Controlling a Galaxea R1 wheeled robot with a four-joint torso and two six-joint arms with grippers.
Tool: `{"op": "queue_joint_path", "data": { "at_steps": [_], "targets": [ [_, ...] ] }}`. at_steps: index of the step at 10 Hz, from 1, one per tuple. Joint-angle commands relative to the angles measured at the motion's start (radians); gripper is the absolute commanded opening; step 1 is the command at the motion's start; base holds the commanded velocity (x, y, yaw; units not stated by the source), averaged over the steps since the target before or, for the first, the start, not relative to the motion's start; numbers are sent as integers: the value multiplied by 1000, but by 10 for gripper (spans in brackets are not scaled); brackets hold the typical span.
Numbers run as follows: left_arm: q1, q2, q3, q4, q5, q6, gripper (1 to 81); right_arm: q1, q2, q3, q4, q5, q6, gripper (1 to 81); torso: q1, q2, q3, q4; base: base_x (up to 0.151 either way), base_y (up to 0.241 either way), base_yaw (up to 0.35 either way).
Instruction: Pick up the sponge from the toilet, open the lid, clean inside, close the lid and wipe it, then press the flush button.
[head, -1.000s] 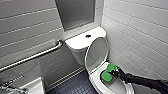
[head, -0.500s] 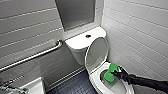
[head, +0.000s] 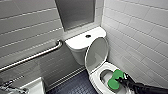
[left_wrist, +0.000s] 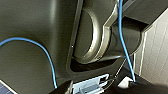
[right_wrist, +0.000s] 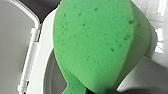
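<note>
The white toilet stands against the right wall with its lid raised and leaning back on the tank. The green sponge hangs inside the open bowl. My right gripper comes in from the lower right and is shut on the sponge. In the right wrist view the sponge looms large over the bowl's rim, with the upright lid beside it. A round flush button sits on the tank top.
A metal grab bar runs along the left tiled wall. A white sink with a chrome tap is at the lower left. Dark tiled floor lies between sink and toilet. The tiled right wall stands close to the bowl.
The sponge and my right gripper have shifted clearly toward the front of the bowl. Nothing else has moved.
</note>
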Motion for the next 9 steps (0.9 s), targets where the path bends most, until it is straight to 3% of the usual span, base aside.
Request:
{"op": "queue_joint_path", "data": {
  "at_steps": [1,6,9],
  "targets": [
    [40,-6,13,15,11,1,811,34,-124,116,-3,39,47,10,0,0,0,0,0,0,0],
    [40,0,13,17,11,6,811,-47,-259,281,-3,105,52,10,0,0,0,0,0,0,0],
    [40,3,13,17,11,6,811,-157,-294,373,-5,156,58,10,0,0,0,0,0,0,0]
  ]
}}
